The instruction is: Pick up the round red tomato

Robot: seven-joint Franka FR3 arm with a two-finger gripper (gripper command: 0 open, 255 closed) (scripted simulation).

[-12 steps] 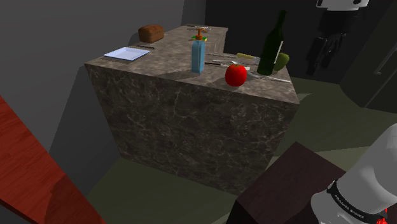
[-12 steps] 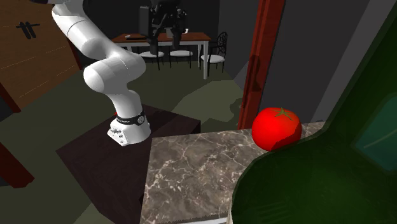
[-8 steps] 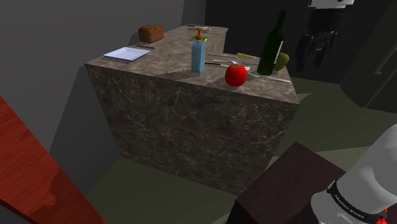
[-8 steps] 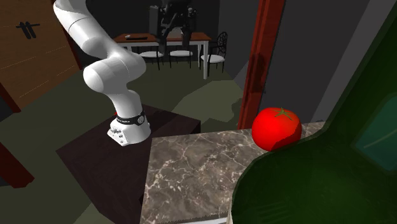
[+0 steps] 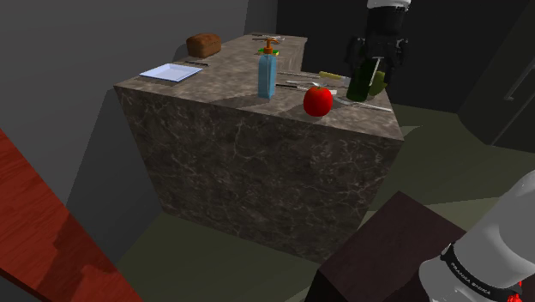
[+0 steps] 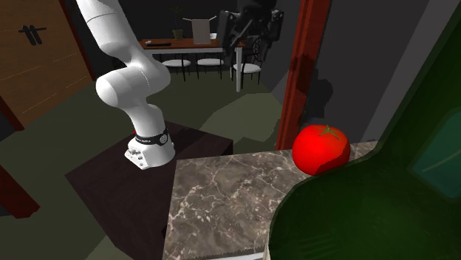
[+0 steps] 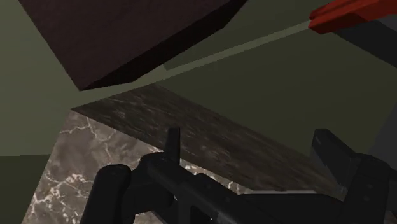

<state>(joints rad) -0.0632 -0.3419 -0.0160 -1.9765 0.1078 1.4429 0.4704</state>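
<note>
The round red tomato (image 5: 317,99) with a green stem sits near the counter's front right corner in the shoulder view. In the second exterior view the tomato (image 6: 321,149) rests at the marble top's edge. My black gripper (image 5: 377,62) hangs above and in front of it, by the counter's near right corner, close to the dark green bottle (image 5: 361,84). In the second exterior view the gripper (image 6: 252,26) is high in the air, well back from the tomato. Seen from the wrist, the gripper (image 7: 222,159) is open over a marble corner, fingers apart and holding nothing.
On the marble counter (image 5: 249,146) stand a blue soap dispenser (image 5: 267,73), a brown loaf (image 5: 203,45), a white tray (image 5: 171,72) and cutlery (image 5: 300,83). The green bottle (image 6: 369,214) looms in the foreground. A red door frame (image 6: 299,74) and dining table (image 6: 185,44) lie beyond.
The arm has swung toward the shoulder view's left, carrying the gripper from off the counter's right side to just in front of the bottle. The tomato has not moved.
</note>
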